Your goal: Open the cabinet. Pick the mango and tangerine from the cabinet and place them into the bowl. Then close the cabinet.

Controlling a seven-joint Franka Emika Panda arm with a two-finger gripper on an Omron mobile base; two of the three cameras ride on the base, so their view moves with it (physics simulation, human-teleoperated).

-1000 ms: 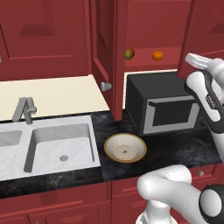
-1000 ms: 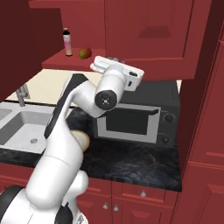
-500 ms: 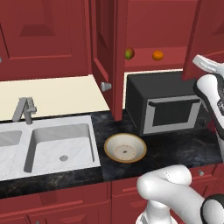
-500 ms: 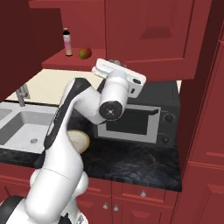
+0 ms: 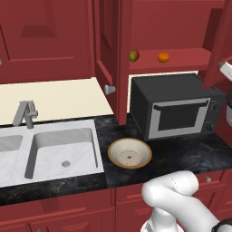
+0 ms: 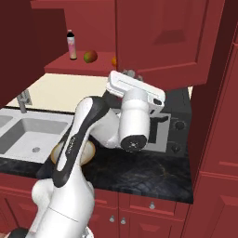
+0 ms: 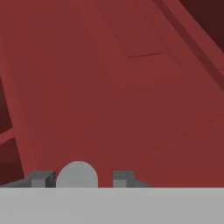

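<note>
The cabinet (image 5: pixel 172 27) stands with both doors swung out. On its red shelf lie the red-green mango (image 5: pixel 133 55) and, to its right, the orange tangerine (image 5: pixel 163 57); from the other side the mango (image 6: pixel 90 56) shows and the tangerine (image 6: pixel 114 61) peeks past the door edge. My gripper (image 7: pixel 83 177) is open around the right door's silver knob (image 7: pixel 77 174), with the door panel (image 7: pixel 113 87) close in front. The cream-tan bowl (image 5: pixel 129 153) sits on the dark counter, left of and in front of the microwave.
A black microwave (image 5: pixel 172 111) stands under the shelf. A sink (image 5: pixel 63 152) with a faucet (image 5: pixel 25 113) is to the left. A small bottle (image 6: pixel 71 45) stands on the shelf left of the mango. The left door (image 5: pixel 108 50) juts out over the counter.
My arm has swung right with the knob, pulling the right door wider open. The hand has slid to the right edge of the left base view. Fruits and bowl have not moved.
</note>
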